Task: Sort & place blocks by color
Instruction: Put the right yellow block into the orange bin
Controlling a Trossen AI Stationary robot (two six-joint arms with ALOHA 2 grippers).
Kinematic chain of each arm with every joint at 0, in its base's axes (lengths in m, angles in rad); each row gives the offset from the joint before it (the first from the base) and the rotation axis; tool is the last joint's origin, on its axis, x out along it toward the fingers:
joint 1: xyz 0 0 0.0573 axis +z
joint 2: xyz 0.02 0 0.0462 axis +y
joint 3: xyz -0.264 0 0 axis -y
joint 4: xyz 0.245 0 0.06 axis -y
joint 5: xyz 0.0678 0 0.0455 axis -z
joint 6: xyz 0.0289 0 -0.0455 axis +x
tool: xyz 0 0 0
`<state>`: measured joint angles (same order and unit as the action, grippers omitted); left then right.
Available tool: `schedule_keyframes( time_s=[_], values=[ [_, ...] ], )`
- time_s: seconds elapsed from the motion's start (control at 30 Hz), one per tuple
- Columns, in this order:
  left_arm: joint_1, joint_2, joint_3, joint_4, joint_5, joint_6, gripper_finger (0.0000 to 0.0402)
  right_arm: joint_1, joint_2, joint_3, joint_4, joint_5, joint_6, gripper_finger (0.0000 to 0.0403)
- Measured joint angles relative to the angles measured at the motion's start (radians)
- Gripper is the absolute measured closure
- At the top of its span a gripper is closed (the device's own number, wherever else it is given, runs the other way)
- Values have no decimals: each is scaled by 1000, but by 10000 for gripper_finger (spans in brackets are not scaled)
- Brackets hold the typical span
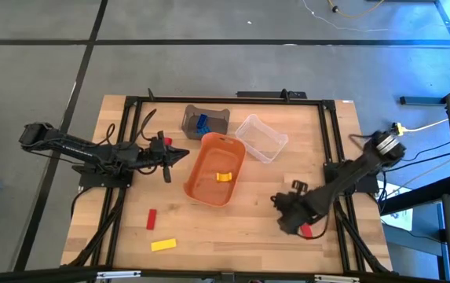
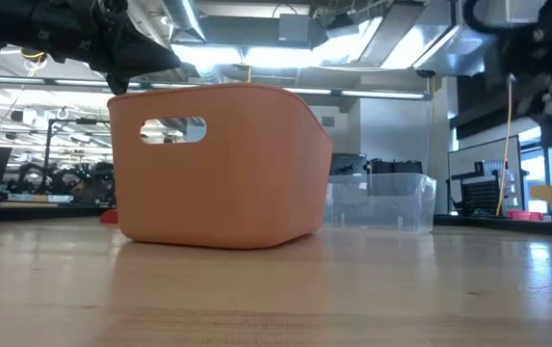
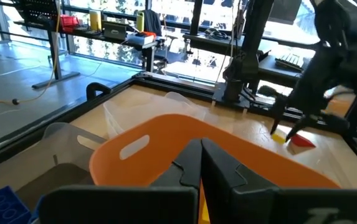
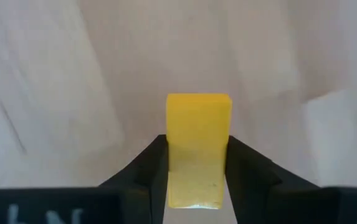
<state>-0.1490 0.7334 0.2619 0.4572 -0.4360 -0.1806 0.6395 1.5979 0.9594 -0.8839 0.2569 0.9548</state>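
Right jaws (image 4: 198,171) clamped on a yellow block (image 4: 198,149), one dark finger (image 4: 144,171) pressed against each long side, the block's far end poking out past the fingertips over pale wood. From above, right gripper low over the counter (image 1: 248,228) near its front right edge, a red block (image 1: 306,230) touching or just under its near side; cannot tell which.

Left jaws (image 3: 201,165) shut tight, nothing between them, fingertips meeting edge to edge. Hovering just above the rim of the orange tub (image 1: 215,169), on its left side in the overhead view. Directly ahead of those jaws, the tub's wall with its handle slot; beyond it, the clear bin (image 1: 261,137); off to one side, the grey bin (image 1: 206,120) holding a blue block (image 1: 202,123).

Inside the orange tub, one more yellow block (image 1: 223,177) lying on the floor of it, ahead of the left jaws and below them.

Well behind and below the left jaws on the counter, toward the front edge: a small red block (image 1: 151,219) standing apart, and nearer the edge a yellow bar (image 1: 162,245) lying flat. Both clear of either gripper.

At counter height, orange tub large in the middle, clear bin just beside it, left arm dark above the tub's rim.
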Motion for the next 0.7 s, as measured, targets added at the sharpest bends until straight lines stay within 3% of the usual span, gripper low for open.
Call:
schedule_keyframes(
  time_s=[0.13, 0.23, 0.37, 0.53, 0.7],
  values=[
    [0, 0, 0, 1, -6, 8, 401, -8, -153, -77, 131, 145, -32, 280],
    [0, 0, 0, 1, -26, 8, 401, -14, -261, -185, 313, 188, -113, 280],
    [0, 0, 0, 1, -26, 8, 401, -74, -380, -361, 699, 242, -294, 280],
    [0, 0, 0, 0, -31, 8, 374, -201, -423, -510, 1208, 187, -576, 280],
    [0, 0, 0, 1, -49, 8, 323, -325, -420, -516, 1382, 75, -745, 280]
  ],
)
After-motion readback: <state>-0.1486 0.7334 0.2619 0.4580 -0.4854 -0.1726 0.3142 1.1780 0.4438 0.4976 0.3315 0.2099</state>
